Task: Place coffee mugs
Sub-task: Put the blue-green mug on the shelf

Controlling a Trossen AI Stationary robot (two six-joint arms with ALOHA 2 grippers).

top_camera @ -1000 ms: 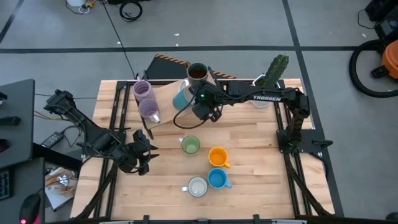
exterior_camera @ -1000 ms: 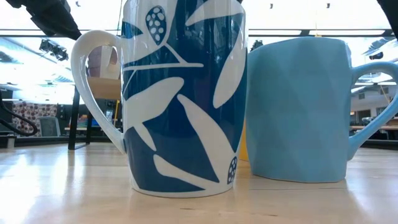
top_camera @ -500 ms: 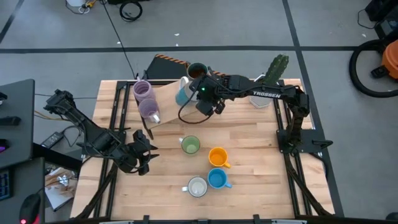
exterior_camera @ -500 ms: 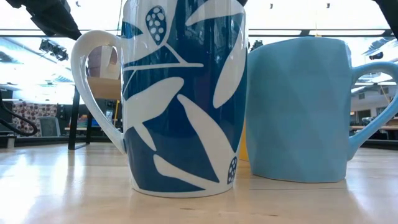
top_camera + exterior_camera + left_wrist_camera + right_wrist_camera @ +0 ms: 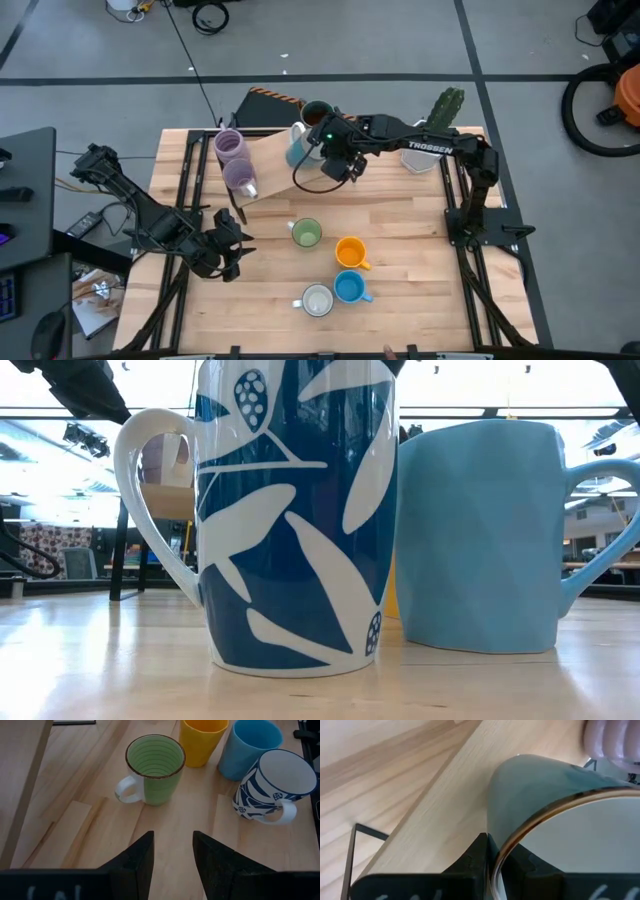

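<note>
A pale wooden table [image 5: 400, 250] stands on a grey floor [image 5: 400, 40] crossed by dark seams, a black cable [image 5: 190, 55] trailing beyond the table's far edge.

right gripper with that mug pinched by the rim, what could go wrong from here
The right gripper holds the pale blue mug only by its thin rim, so the mug could twist or slip out. It hangs over the wooden shelf, close to the purple mugs and the brown mug, and might bump them when set down. The left gripper waits open, clear of it.
</note>
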